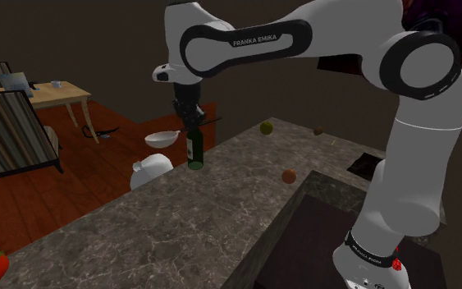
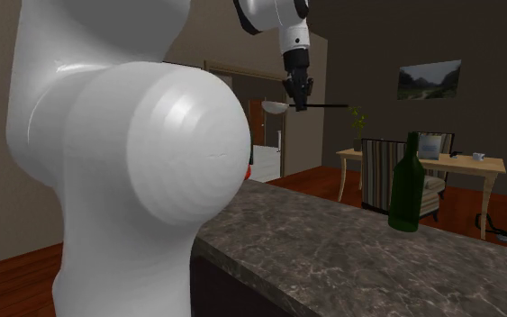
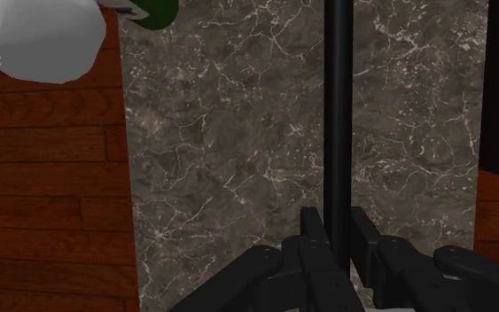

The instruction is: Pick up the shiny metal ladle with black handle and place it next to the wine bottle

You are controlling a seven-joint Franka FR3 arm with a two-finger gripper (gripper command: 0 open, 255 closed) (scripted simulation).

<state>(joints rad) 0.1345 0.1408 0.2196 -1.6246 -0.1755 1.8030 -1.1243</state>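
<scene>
Note that the gripper [image 1: 191,123] is raised above the counter [image 1: 221,213]. Its fingers are clamped on the black handle of the ladle [image 1: 164,138]. The ladle hangs roughly level in the air, its pale bowl toward the shoulder view's left. The bottle [image 1: 194,153] stands upright at the counter's edge, lower than the ladle and not touching it.

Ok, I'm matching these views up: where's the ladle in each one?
Shoulder view: ladle at centre, under the gripper, by the wine bottle.
Second exterior view: ladle top centre, upper left of the bottle.
Wrist view: its black handle clasped between the fingers.
Landmark: the wine bottle.
</scene>
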